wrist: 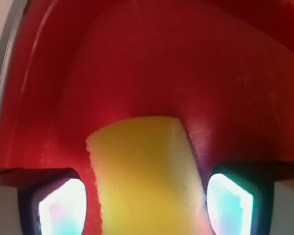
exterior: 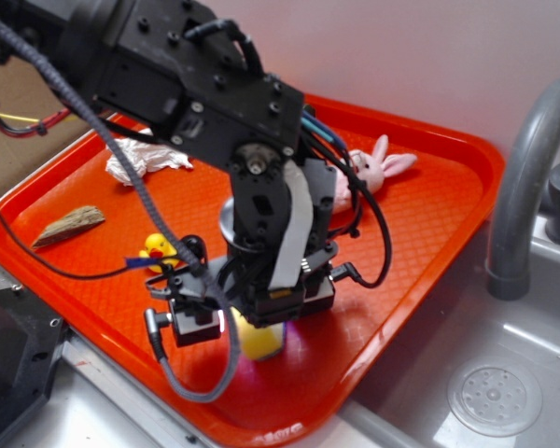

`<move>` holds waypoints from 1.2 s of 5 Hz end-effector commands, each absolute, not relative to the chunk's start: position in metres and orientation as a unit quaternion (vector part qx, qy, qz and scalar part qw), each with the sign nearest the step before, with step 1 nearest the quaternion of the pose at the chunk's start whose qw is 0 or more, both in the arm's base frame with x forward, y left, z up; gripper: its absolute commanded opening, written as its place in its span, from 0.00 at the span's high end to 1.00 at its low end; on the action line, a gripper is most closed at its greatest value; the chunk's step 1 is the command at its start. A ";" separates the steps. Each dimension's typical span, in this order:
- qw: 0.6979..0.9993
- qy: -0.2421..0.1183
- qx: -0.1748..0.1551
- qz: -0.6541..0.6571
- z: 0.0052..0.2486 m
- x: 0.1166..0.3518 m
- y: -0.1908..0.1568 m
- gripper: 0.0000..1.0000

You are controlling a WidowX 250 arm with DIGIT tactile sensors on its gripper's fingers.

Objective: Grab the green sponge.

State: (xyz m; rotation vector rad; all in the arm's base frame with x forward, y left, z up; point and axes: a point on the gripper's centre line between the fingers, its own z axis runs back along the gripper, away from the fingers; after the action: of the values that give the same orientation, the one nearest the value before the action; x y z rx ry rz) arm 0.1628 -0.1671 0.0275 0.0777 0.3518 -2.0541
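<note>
the black robot hand (exterior: 252, 327) hangs low over the near part of the shallow orange plastic tray (exterior: 420, 224), pointing straight down. the yellow foam sponge block with a thin dark green layer on one face, the green sponge (exterior: 259, 340), sits directly under the hand, and in the exterior view only its yellow lower end shows below the black body. in the wrist view the sponge (wrist: 147, 176) fills the space between the two glowing pads (wrist: 62, 208), with the green layer as a thin dark line along its right edge. a narrow strip of red tray is visible between the sponge and the left pad, and a small gap also shows at the right pad, so the hand is opened a little wider than the sponge and is around it, not holding it as far as i can see. the sponge rests on the tray floor close to the near rim. just beside the hand, on its left in the exterior view, stands a small yellow rubber duck (exterior: 155, 248). further away on the tray lie a brown wedge-shaped piece (exterior: 69, 225), a crumpled white cloth (exterior: 142, 161) and a pink and white soft toy rabbit (exterior: 371, 168). the tray stands next to a grey metal sink (exterior: 504, 383) with a curved grey faucet (exterior: 523, 177).
</note>
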 end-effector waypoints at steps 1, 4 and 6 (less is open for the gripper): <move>0.645 0.080 0.039 -0.759 0.028 0.146 -0.147 1.00; 0.873 0.013 0.064 -0.484 0.113 0.182 -0.139 1.00; 0.967 -0.004 0.031 -0.253 0.194 0.177 -0.106 1.00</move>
State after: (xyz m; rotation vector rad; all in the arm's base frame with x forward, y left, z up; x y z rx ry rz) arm 0.1912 -0.0893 0.1883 0.0727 0.0471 -0.5190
